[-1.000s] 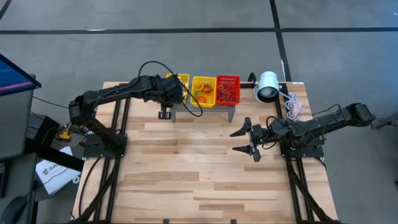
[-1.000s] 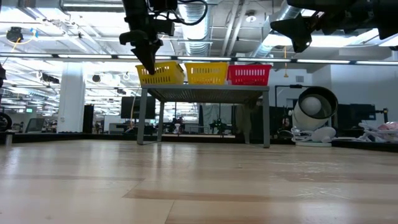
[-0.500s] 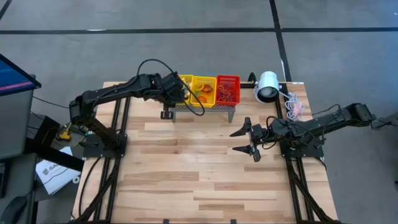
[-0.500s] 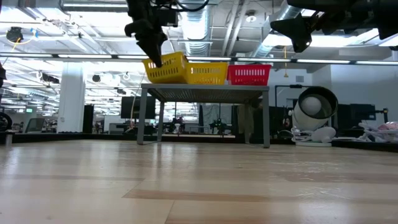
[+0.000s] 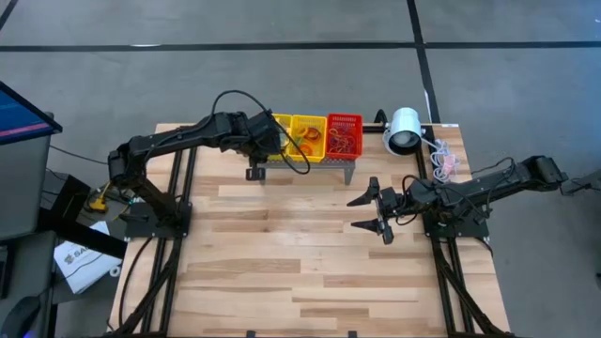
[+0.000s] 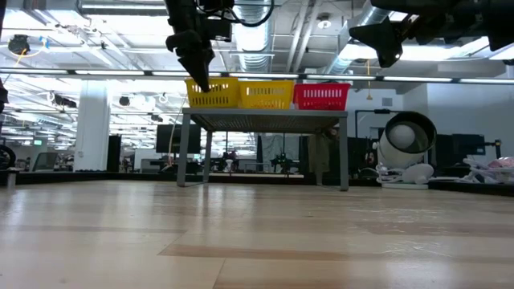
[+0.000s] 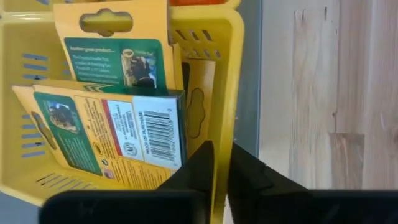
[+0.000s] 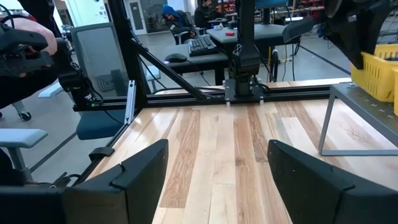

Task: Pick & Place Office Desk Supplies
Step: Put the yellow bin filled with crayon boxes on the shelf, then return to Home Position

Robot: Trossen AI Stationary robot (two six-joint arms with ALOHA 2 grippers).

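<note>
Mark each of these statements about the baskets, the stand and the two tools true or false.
1. The left tool pinches the wall of the left yellow basket. True.
2. The crayon boxes lie on the table. False: they sit in that yellow basket.
3. The right tool is open and holds nothing. True.
4. The red basket stands between the two yellow ones. False: it is at the end of the row nearest the lamp.
5. All three baskets sit on the grey stand. True.
</note>
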